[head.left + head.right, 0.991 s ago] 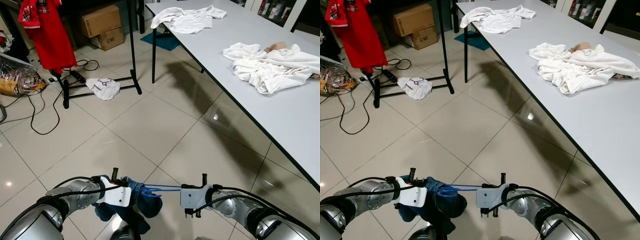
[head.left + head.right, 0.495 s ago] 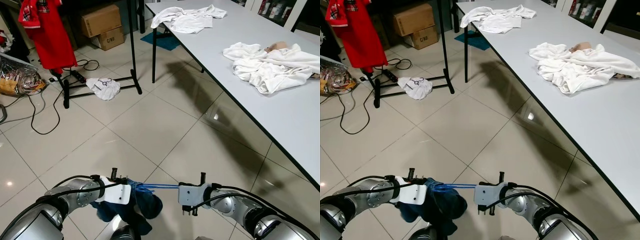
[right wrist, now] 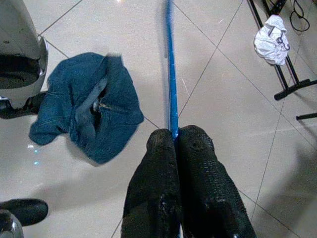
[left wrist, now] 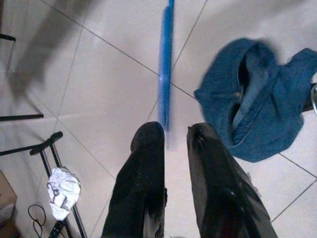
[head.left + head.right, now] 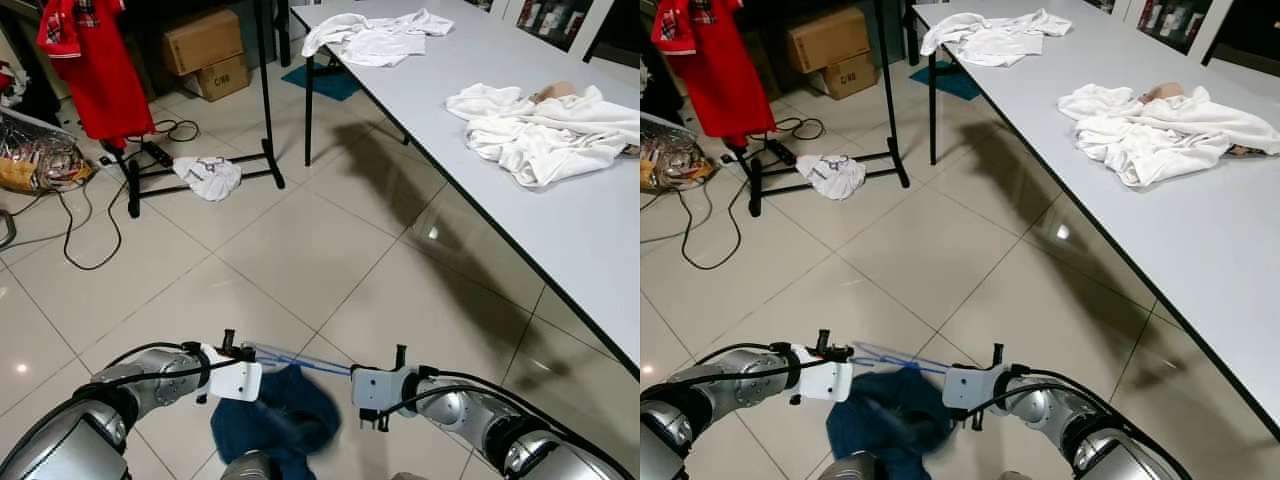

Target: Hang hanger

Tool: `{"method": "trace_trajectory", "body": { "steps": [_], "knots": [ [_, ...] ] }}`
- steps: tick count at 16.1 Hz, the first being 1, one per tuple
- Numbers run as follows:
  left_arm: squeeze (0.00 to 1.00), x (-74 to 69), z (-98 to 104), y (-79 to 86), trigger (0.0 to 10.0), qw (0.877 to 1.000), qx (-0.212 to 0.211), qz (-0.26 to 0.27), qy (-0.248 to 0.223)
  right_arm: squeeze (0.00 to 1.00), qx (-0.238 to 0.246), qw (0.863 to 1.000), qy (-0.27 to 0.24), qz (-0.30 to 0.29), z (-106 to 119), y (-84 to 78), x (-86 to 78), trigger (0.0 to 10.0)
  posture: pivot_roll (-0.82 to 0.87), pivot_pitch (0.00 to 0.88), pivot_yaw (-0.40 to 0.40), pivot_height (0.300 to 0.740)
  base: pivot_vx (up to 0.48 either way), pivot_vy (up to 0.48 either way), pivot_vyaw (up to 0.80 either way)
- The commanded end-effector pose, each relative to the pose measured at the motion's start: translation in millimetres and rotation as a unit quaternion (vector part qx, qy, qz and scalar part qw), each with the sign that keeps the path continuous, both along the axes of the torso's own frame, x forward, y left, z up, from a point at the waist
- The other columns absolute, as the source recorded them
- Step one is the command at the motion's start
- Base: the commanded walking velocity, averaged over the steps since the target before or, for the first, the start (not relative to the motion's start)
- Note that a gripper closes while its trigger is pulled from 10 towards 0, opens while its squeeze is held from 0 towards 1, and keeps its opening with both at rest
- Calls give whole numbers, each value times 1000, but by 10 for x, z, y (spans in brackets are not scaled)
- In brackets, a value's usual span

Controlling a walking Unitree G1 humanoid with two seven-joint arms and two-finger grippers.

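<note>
A thin blue hanger (image 5: 298, 360) spans the gap between my two grippers, low over the tiled floor. In the right wrist view my right gripper (image 3: 176, 133) is shut on one end of the hanger (image 3: 171, 69). In the left wrist view my left gripper (image 4: 174, 130) has its fingers slightly apart, and the blurred other end of the hanger (image 4: 166, 64) lies at their tips. Blue jeans (image 5: 275, 422) lie crumpled on the floor under the hanger.
A black clothes rack (image 5: 262, 90) stands ahead on the left, with a red garment (image 5: 95, 60) hanging and a white cloth (image 5: 210, 176) on its base. Cables (image 5: 80, 235) trail nearby. A long white table (image 5: 570, 240) with white clothes (image 5: 540, 125) runs along the right.
The jeans have slipped off the hanger and dropped to the floor. The hanger's left end now sits a little higher, and the bar is bare.
</note>
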State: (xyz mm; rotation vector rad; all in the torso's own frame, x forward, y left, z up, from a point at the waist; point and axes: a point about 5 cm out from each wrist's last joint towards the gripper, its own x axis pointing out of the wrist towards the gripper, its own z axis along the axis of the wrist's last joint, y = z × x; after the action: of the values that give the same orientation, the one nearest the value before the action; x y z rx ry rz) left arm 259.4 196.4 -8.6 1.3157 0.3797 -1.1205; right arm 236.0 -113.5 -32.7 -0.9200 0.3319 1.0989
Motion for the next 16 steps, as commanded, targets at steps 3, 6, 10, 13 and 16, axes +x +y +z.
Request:
{"method": "trace_trajectory", "body": {
  "steps": [3,6,10,13,16],
  "knots": [
    [4,-5,-10,10,10000,1000,-3,12,-4,0,11,1000,-2,-7,11,22,6,0,-31,10,64,740,0,0,0],
    [4,67,66,-89,10000,992,-95,74,-44,0,31,999,0,-31,15,-5,3,0,-43,0,79,740,0,0,0],
    [0,77,151,-200,10000,943,-264,188,-81,0,121,979,-4,-162,113,-110,138,0,-50,0,79,740,0,0,0],
    [0,64,158,-172,10000,910,-323,248,-78,0,175,950,-4,-257,163,-220,228,0,-49,0,78,740,0,0,0],
    [0,75,211,-175,10000,866,-396,295,-83,0,205,929,5,-308,171,-272,257,0,-48,0,75,740,0,0,0]
  ]
}}
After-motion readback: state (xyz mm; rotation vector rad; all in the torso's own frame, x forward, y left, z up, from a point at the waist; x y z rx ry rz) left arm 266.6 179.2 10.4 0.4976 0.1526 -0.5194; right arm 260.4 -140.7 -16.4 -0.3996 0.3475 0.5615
